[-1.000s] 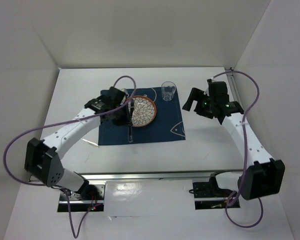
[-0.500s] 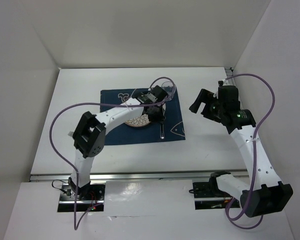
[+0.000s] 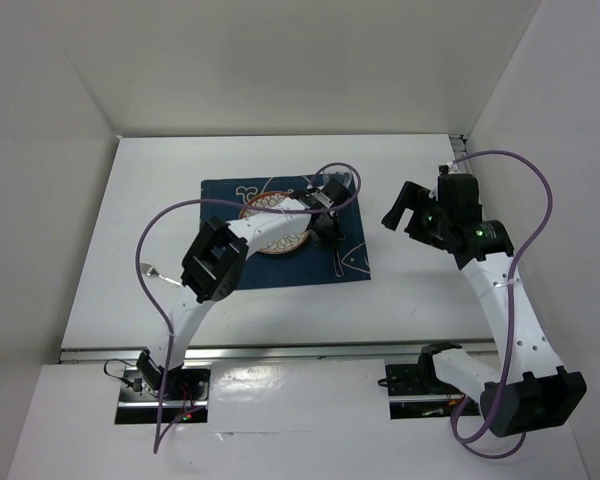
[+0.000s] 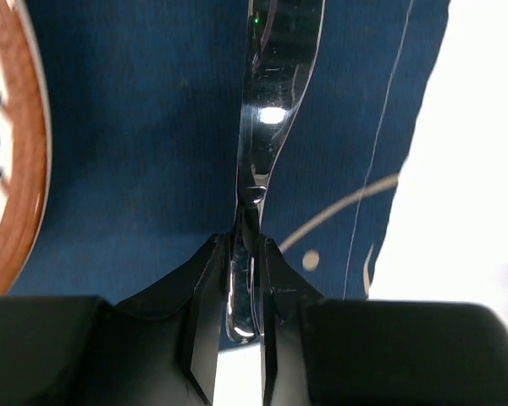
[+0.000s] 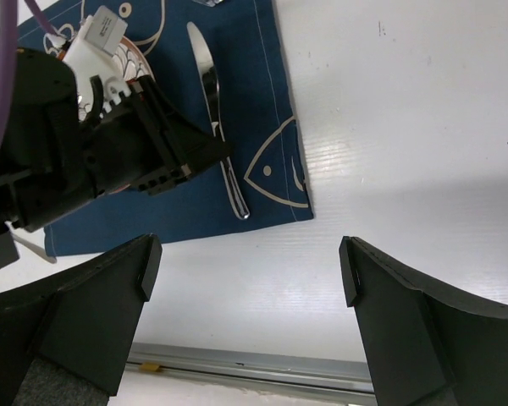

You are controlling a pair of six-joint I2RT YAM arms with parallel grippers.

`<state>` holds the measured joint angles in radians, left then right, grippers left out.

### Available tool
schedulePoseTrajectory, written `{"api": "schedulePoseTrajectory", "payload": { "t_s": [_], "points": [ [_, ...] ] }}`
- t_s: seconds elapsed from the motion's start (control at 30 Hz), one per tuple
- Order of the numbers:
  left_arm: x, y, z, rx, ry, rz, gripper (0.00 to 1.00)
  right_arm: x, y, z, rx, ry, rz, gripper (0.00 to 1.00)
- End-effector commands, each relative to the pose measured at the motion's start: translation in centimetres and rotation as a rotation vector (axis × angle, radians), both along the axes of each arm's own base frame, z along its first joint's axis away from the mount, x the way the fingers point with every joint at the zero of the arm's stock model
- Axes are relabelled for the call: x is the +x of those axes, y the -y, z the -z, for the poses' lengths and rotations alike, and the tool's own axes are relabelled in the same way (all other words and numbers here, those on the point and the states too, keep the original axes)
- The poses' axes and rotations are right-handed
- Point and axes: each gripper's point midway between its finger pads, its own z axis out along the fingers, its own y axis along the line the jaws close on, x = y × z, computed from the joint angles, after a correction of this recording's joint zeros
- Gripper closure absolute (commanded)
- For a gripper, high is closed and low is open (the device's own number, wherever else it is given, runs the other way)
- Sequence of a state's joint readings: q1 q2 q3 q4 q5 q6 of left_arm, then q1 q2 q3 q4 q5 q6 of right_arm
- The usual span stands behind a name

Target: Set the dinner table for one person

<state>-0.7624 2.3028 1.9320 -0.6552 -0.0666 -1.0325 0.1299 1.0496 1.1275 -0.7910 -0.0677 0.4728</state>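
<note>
So, left gripper (image 4: 247,247): fingers clamped on the thin neck of the knife (image 4: 269,118).
Knife: lies on the blue placemat (image 4: 127,110) and stretches away beyond the fingertips.
Plate (image 4: 17,169): left of the fingers, apart from the knife.
Right gripper (image 5: 245,262): fingers wide apart.
Dinner table (image 5: 423,127): white top under the right fingers, with the placemat beyond them.

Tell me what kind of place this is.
Probably a robot test cell, not a dining room: bare white walls box in the dinner table, a metal rail edges it, and one placemat holds a knife.
</note>
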Motion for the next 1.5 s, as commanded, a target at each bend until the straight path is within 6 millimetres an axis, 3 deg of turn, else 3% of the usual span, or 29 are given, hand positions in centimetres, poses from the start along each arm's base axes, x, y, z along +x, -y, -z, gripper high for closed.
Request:
{"api": "schedulePoseTrajectory", "payload": {
  "t_s": [0.0,0.07,0.23,0.37,0.43,0.47,0.5,0.57,0.6,0.67,0.73,0.8,0.83,0.9,0.93,0.97,1.03,1.07,1.13,1.17,1.2,1.23,1.27,1.3,1.33,1.37,1.4,1.47],
  "points": [
    [1.6,0.8,-1.0,-0.011,0.044,-0.040,1.00,-0.6,0.3,-0.6,-0.009,0.019,-0.006,0.00],
    [2.0,1.2,-1.7,-0.019,0.059,-0.033,1.00,-0.9,0.2,-0.4,-0.010,0.020,-0.019,0.00],
    [2.3,1.3,-0.8,-0.003,0.054,-0.037,1.00,-0.9,0.4,-0.4,-0.023,0.022,-0.018,0.00],
    [2.2,1.9,0.9,-0.004,0.024,-0.015,1.00,-1.3,0.0,0.1,-0.007,0.011,-0.038,0.00],
    [2.3,1.9,1.5,0.006,0.015,-0.015,1.00,-1.8,0.1,1.2,-0.009,-0.015,-0.038,0.00],
    [2.2,1.8,1.7,0.013,0.007,-0.015,0.97,-2.0,0.1,1.4,-0.010,-0.016,-0.038,0.00],
    [1.9,1.6,2.4,0.028,-0.008,-0.014,0.82,-2.0,0.1,1.4,-0.010,-0.016,-0.038,0.00],
    [2.2,1.8,2.0,0.020,0.000,-0.014,0.68,-2.3,0.1,1.3,-0.010,-0.016,-0.038,0.00],
    [2.4,1.8,1.0,0.017,0.022,-0.009,0.59,-2.6,0.2,1.9,-0.012,-0.036,-0.038,0.00],
    [2.3,1.4,0.2,0.026,0.036,-0.004,0.50,-2.9,0.2,2.1,-0.012,-0.039,-0.038,0.00],
    [2.6,1.2,-2.4,0.008,0.080,-0.003,0.41,-3.0,0.2,1.9,-0.011,-0.028,-0.038,0.00],
    [2.5,0.9,-4.4,0.002,0.108,0.004,0.40,-2.9,0.4,1.9,-0.017,-0.028,-0.031,0.00],
    [2.3,0.7,-6.9,-0.021,0.143,0.016,0.40,-2.9,0.4,1.9,-0.017,-0.028,-0.031,0.00],
    [2.0,0.1,-9.1,-0.037,0.178,0.017,0.40,-2.8,0.3,1.4,-0.016,-0.016,-0.031,0.00],
    [1.5,-0.7,-11.7,-0.047,0.222,0.034,0.40,-2.8,0.3,1.4,-0.016,-0.015,-0.031,0.00],
    [1.3,-1.3,-13.0,-0.047,0.248,0.033,0.41,-2.7,0.3,1.0,-0.015,-0.005,-0.031,0.00],
    [0.5,-3.3,-14.7,-0.011,0.274,0.004,0.47,-2.7,0.6,0.8,-0.022,0.005,-0.021,0.00],
    [0.0,-5.6,-15.9,0.026,0.316,-0.035,0.49,-2.7,0.6,0.8,-0.023,0.005,-0.021,0.00],
    [-0.7,-10.2,-15.8,0.114,0.308,-0.118,0.56,-3.0,0.6,0.9,-0.022,0.007,-0.021,0.00],
    [-1.6,-13.6,-13.6,0.210,0.280,-0.188,0.58,-3.1,0.6,1.4,-0.024,-0.005,-0.021,0.00],
    [-1.8,-17.0,-15.1,0.219,0.303,-0.261,0.58,-3.2,0.7,1.9,-0.033,-0.014,-0.028,0.00],
    [-2.3,-19.5,-14.6,0.251,0.290,-0.314,0.51,-3.2,0.7,1.9,-0.033,-0.014,-0.028,0.00],
    [-3.9,-22.5,-11.7,0.312,0.227,-0.364,0.41,-3.3,0.5,1.8,-0.027,-0.015,-0.035,0.00],
    [-3.9,-26.5,-12.2,0.282,0.201,-0.462,0.32,-3.3,0.3,2.1,-0.018,-0.017,-0.045,0.00],
    [-3.9,-28.1,-11.5,0.257,0.182,-0.477,0.23,-3.1,-0.3,1.8,0.004,-0.005,-0.068,0.00],
    [-5.6,-29.5,-9.1,0.246,0.099,-0.484,0.20,-3.5,-0.5,2.7,0.020,-0.031,-0.070,0.00],
    [-5.9,-32.3,-8.4,0.248,0.067,-0.565,0.19,-3.5,-0.7,2.8,0.029,-0.031,-0.080,0.00],
    [-6.9,-34.6,-7.4,0.257,0.028,-0.624,0.18,-3.4,-1.0,3.0,0.043,-0.030,-0.082,0.00]
  ]
}}
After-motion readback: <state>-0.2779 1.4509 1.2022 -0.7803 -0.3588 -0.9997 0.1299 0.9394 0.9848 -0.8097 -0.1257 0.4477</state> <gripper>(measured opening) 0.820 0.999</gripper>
